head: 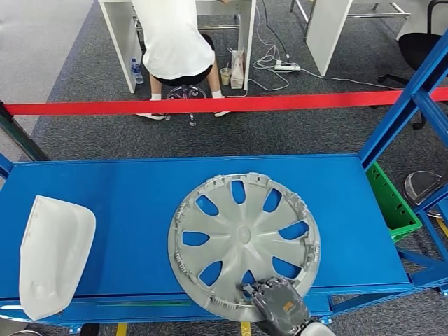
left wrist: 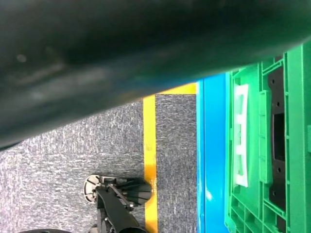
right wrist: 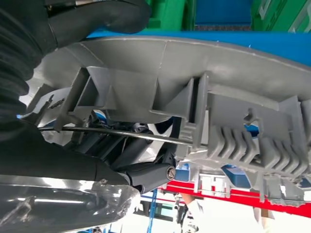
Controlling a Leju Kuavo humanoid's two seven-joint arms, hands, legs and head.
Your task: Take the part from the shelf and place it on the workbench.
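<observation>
A grey wheel cover (head: pixel 244 245) lies flat on the blue shelf surface (head: pixel 132 189), its near rim overhanging the front edge. My right hand (head: pixel 277 304) comes up from below and grips that near rim. In the right wrist view the rim's ribbed grey underside (right wrist: pixel 183 63) sits between my dark fingers (right wrist: pixel 92 19) on one side and my thumb (right wrist: pixel 55 165) on the other, with my right hand (right wrist: pixel 22 58) close behind it.
A white curved shell part (head: pixel 52 255) lies at the shelf's left end. A blue upright post (head: pixel 407 105) and a green crate (head: pixel 393 203) stand at the right. Beyond a red tape barrier (head: pixel 211 105) sits a person (head: pixel 174 42). A green crate (left wrist: pixel 293 145) and a yellow floor line (left wrist: pixel 149 160) lie below.
</observation>
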